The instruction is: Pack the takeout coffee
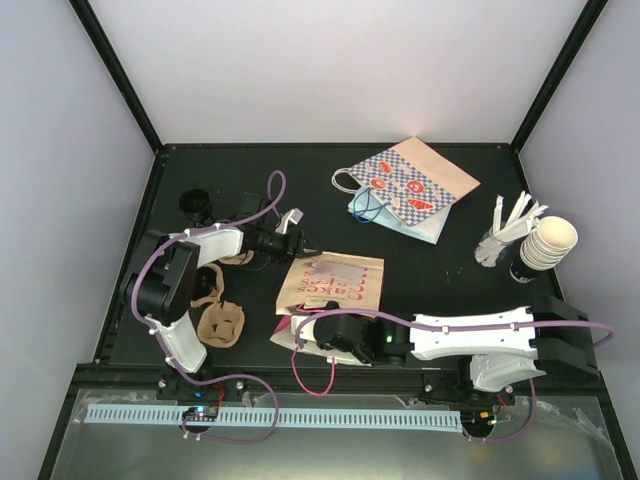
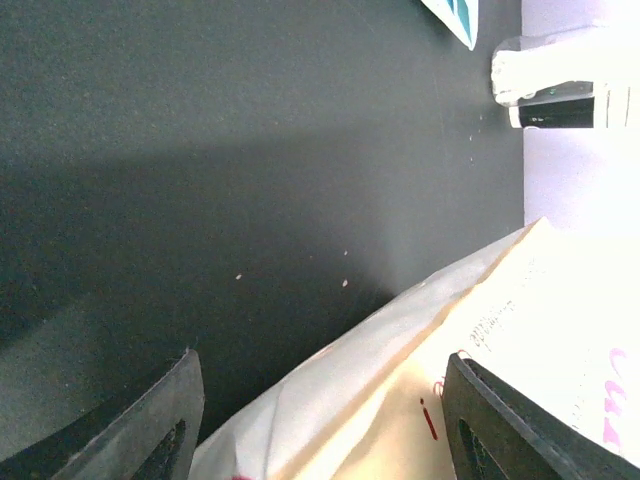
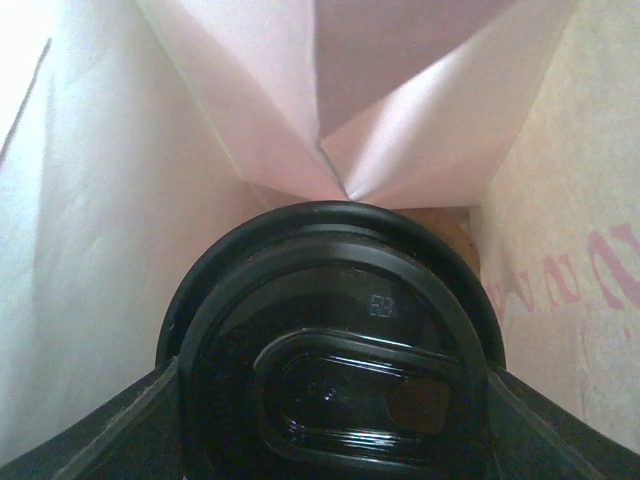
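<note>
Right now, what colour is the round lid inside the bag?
The lid is black; the right wrist view shows it best, inside the pink bag.

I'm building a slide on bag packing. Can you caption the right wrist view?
Right gripper holds the black-lidded takeout coffee inside the pink bag, with the lid facing the camera.

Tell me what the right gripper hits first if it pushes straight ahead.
The right gripper holds a lidded cup; past that, likely the bag at its folded inner end, depth unclear.
</note>
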`<control>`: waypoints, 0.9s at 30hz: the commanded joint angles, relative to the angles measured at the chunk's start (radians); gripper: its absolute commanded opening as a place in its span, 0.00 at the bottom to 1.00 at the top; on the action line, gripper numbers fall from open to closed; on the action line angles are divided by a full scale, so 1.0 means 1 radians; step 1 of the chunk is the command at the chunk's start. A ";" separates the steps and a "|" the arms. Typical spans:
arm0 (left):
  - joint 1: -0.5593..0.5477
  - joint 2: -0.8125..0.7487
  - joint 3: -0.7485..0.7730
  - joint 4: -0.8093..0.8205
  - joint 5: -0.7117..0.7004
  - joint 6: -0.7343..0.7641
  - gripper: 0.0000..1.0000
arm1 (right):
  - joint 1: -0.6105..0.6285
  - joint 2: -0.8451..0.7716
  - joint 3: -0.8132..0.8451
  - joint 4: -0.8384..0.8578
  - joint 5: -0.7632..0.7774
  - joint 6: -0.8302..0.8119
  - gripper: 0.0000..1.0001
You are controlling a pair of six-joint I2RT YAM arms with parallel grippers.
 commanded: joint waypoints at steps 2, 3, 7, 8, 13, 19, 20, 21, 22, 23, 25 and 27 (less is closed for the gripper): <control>-0.019 -0.055 -0.034 0.002 0.037 0.024 0.67 | -0.011 0.030 0.014 0.002 0.066 0.031 0.44; -0.020 -0.061 -0.040 0.003 0.034 0.022 0.67 | -0.011 0.033 0.016 0.001 0.076 0.032 0.43; -0.019 -0.083 -0.055 -0.005 -0.005 0.014 0.68 | -0.010 0.023 0.040 -0.044 0.100 0.058 0.42; -0.015 -0.091 -0.055 -0.005 -0.020 0.010 0.69 | -0.010 0.011 0.044 -0.056 0.089 0.069 0.42; 0.013 -0.123 -0.051 0.025 -0.038 -0.028 0.79 | -0.009 -0.047 0.044 -0.099 0.071 0.104 0.42; 0.026 -0.100 0.000 0.020 -0.035 -0.035 0.94 | -0.009 -0.102 0.005 -0.080 0.068 0.109 0.42; 0.026 -0.098 0.005 0.019 -0.031 -0.038 0.94 | -0.009 -0.108 0.000 -0.074 0.067 0.105 0.43; 0.026 -0.104 0.005 0.019 -0.029 -0.041 0.94 | -0.009 -0.113 -0.005 -0.068 0.069 0.101 0.43; 0.026 -0.115 0.004 0.018 -0.032 -0.041 0.94 | -0.009 -0.116 -0.008 -0.065 0.068 0.098 0.43; 0.026 -0.129 0.002 0.009 -0.039 -0.036 0.94 | -0.009 -0.119 -0.013 -0.058 0.067 0.093 0.43; 0.026 -0.167 -0.003 -0.026 -0.054 -0.019 0.94 | -0.009 -0.119 -0.022 -0.049 0.067 0.078 0.43; 0.027 -0.212 -0.014 -0.055 -0.063 -0.004 0.95 | -0.009 -0.112 -0.031 -0.037 0.072 0.057 0.43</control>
